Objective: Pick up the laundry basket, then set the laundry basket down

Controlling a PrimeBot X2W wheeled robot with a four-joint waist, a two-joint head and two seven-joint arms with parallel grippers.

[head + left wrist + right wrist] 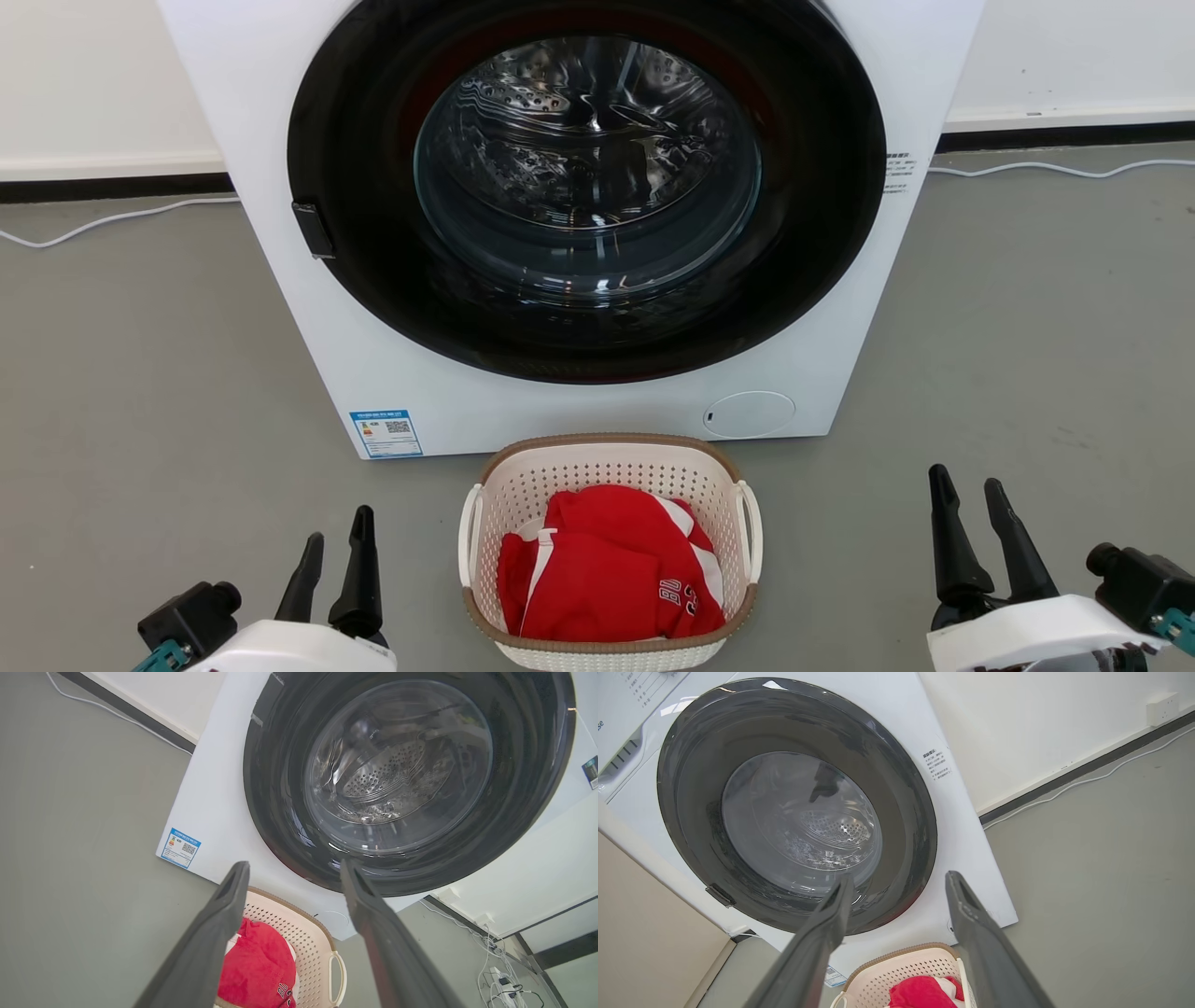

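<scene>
Two laundry basket (607,441) handles (470,537) in head view

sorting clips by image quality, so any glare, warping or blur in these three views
Head view: even light, sharp, bright reflections on the washer door glass. Left wrist view: wide-angle tilt, the left claw looms large and slightly soft. Right wrist view: same warp around the right claw, glare patches on the dark door ring.

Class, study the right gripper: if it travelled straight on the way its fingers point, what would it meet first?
Probably the washing machine door, near its dark lower rim; the open right gripper aims there. The laundry basket sits lower, seemingly under that line, though depth is unclear.
</scene>
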